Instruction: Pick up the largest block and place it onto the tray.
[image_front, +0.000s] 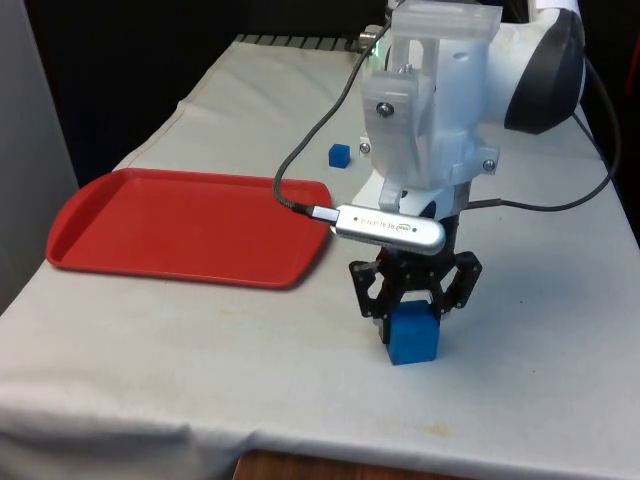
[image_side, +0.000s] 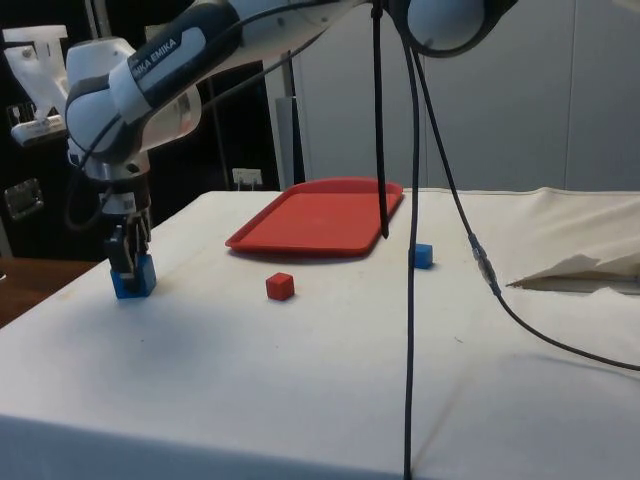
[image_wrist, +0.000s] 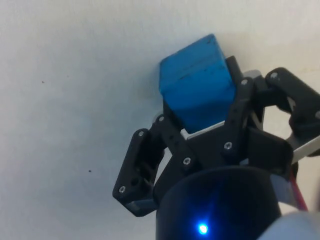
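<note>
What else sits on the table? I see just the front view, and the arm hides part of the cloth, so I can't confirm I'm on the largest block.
Observer: The side view shows a red block on the cloth, apart from the large blue block and the tray.
Operator: Bigger than mine?
Observer: No, in the side view it's clearly smaller, much like the small blue block.
Operator: Is the grip good?
Observer: The wrist view shows the gripper shut on opposite faces of the large blue block.

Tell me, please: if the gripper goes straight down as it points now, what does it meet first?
The gripper points down at the big blue block, already between its fingers. Going on, it would likely meet the white cloth on which the block seems to rest.
</note>
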